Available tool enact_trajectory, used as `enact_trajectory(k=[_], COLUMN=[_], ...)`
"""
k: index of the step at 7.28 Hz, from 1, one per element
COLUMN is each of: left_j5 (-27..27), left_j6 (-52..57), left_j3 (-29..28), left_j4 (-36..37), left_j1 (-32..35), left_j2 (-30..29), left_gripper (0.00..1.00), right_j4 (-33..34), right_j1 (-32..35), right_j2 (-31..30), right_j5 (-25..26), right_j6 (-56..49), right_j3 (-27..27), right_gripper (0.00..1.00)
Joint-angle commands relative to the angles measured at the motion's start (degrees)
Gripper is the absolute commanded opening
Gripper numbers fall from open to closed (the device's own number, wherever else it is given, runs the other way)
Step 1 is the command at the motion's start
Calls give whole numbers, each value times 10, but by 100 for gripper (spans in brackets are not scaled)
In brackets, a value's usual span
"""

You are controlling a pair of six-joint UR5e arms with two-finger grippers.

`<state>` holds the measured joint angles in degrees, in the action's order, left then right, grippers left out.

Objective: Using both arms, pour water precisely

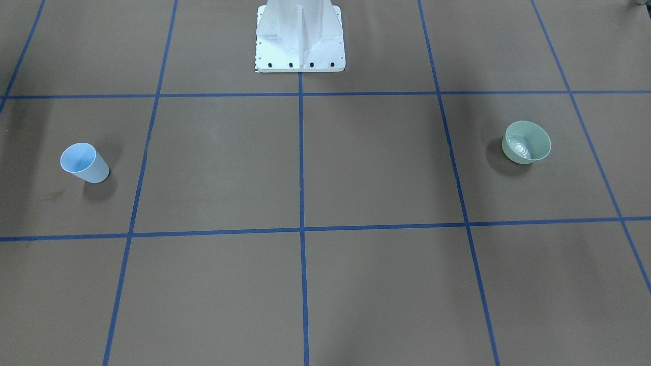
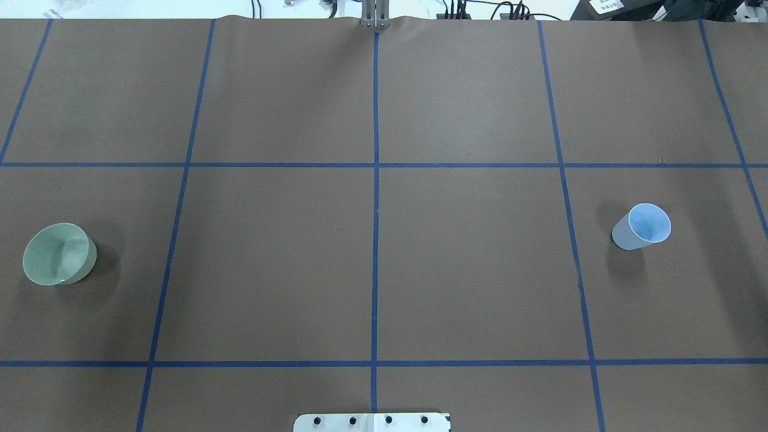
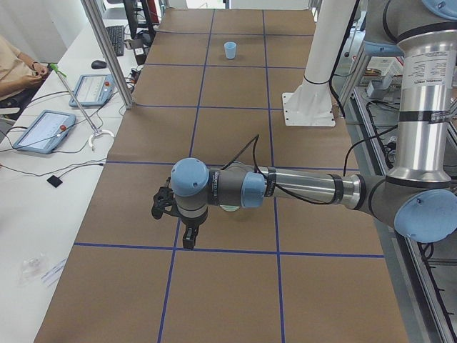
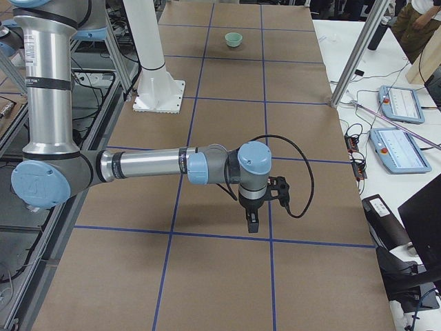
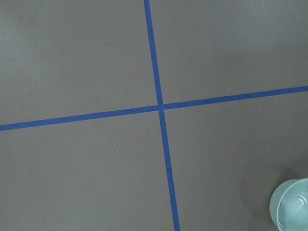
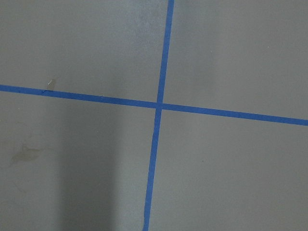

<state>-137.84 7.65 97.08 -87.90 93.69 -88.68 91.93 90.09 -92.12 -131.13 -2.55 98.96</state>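
Spanning brown tbl (image 2: 270, 258): blue tape grid (image 2: 375, 240)

I'm seeing a matt brown, paper-like sheet (image 2: 276, 264) crossed by smooth blue tape (image 2: 375, 240). The bowl (image 1: 539, 138) is looking glossy, with water (image 1: 521, 149) glinting white inside. The cup (image 1: 94, 172) is looking duller, like smooth plastic. The pedestal (image 1: 300, 40) is gleaming as white painted metal. The left arm (image 3: 307, 187) and right arm (image 4: 145, 165) are showing brushed metal, with satin blue plastic at the joints.

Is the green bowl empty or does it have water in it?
Seemingly a little water: rippled white glints low inside the green bowl.
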Motion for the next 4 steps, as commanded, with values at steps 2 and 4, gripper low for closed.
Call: enact_trajectory(k=[2,4], left_j5=[-1,3], left_j6=[-2,0], left_j3=[5,5], left_j4=[-2,-11], left_j1=[0,-10], left_j2=[-4,-18], left_gripper=[100,100], right_j4=[0,0], right_j1=[0,0], right_j2=[0,0], right_j5=[-9,-9], right_j6=[0,0], right_j3=[1,2], right_gripper=[100,100])
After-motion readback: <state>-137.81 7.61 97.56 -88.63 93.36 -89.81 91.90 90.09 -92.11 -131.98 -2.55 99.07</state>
